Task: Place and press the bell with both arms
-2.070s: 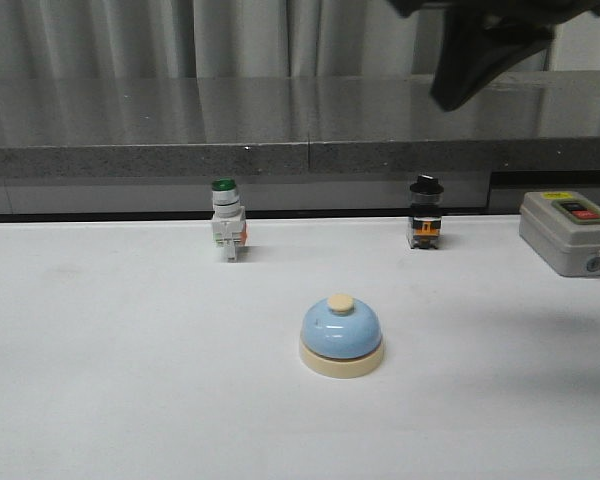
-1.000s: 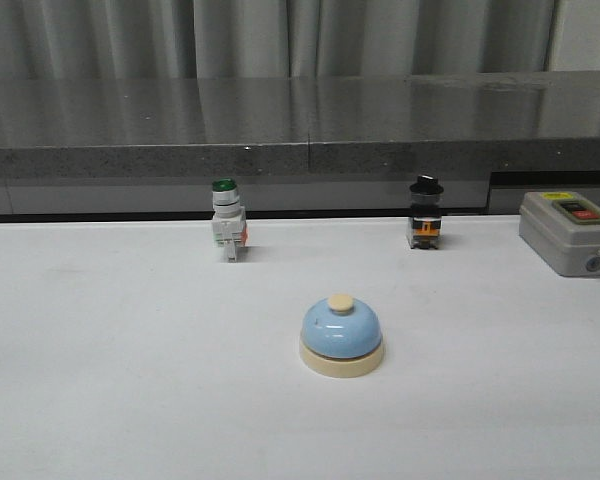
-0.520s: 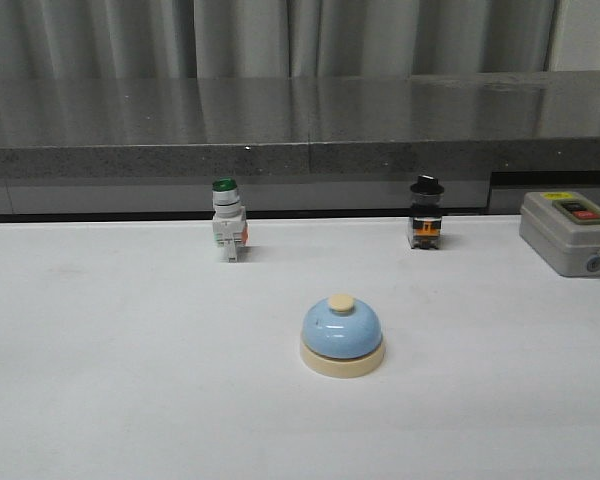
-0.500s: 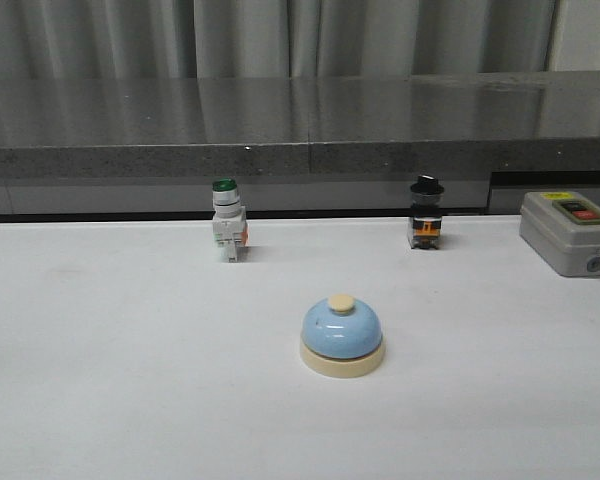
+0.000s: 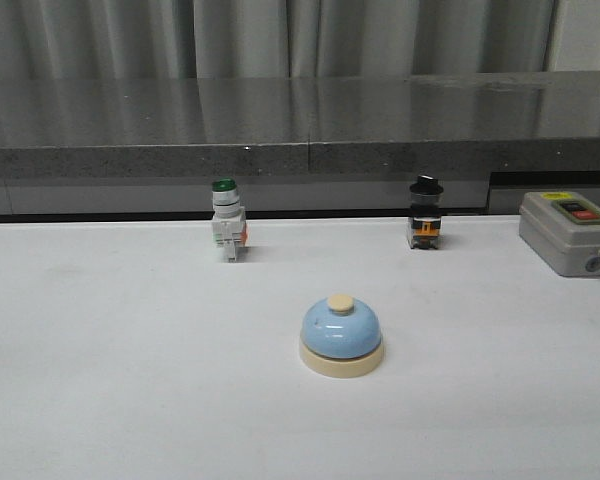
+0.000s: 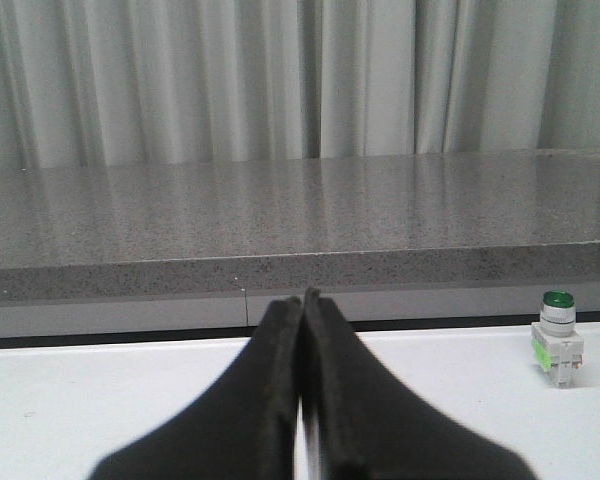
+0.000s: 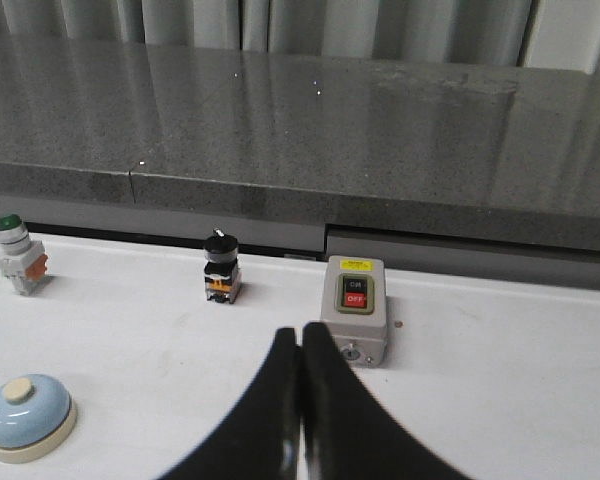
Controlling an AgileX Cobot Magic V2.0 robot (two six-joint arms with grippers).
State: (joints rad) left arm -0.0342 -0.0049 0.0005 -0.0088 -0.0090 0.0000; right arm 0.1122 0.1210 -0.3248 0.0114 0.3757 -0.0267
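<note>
Each hand, left (image 6: 302, 400) and right (image 7: 300, 410), is held closed and empty, clear of the bell (image 5: 342, 336) at mid-counter (image 5: 110, 380). Placing seems done; a press on its button is called for.

You've got a white table (image 5: 100, 360) with three bystanders along its far edge: a green-capped push-button switch (image 5: 227, 232) standing upright at left, a black-knobbed selector switch (image 5: 425, 213) further right, and a grey box (image 5: 570, 232) with red and black buttons at far right. Behind them runs a grey stone ledge (image 5: 280, 130), with curtains (image 5: 280, 35) beyond it.
</note>
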